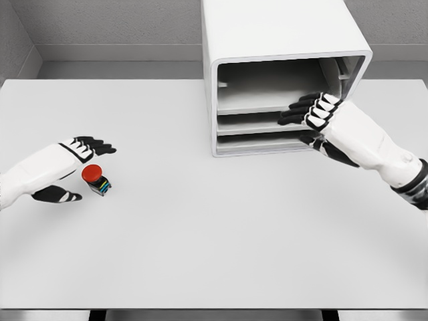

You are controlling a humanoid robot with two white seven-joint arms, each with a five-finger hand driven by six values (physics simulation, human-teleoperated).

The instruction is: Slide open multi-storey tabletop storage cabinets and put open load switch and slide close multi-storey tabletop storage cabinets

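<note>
My left hand [63, 164] lies low over the left side of the white counter [200, 234], the arm coming in from the left edge. Its fingers [93, 146] are spread and relaxed, stretched out flat toward the right, with the thumb [57, 195] apart from them and nearer the front edge. They hold nothing. The load switch [97, 179], a small dark block with a red round button on top, stands on the counter in the gap between those fingers and the thumb, just beside my palm. I cannot tell whether it touches the hand.

The storage cabinet [281, 40] is a white box with rounded corners standing at the far edge of the counter, right of the middle, well apart from the switch. Its front is open toward me and shows stacked levels inside: a tall upper space over a flat shelf [254, 103], then thinner tiers below it near the counter.

My right hand [321, 117] reaches in from the right edge to the cabinet's front. Its fingers [301, 110] are extended and close together, laid across the front edge of the upper shelf at the right half of the opening. The thumb [314, 140] sits lower, in front of the tier beneath. Whether the fingers actually clamp that shelf edge I cannot tell.
</note>
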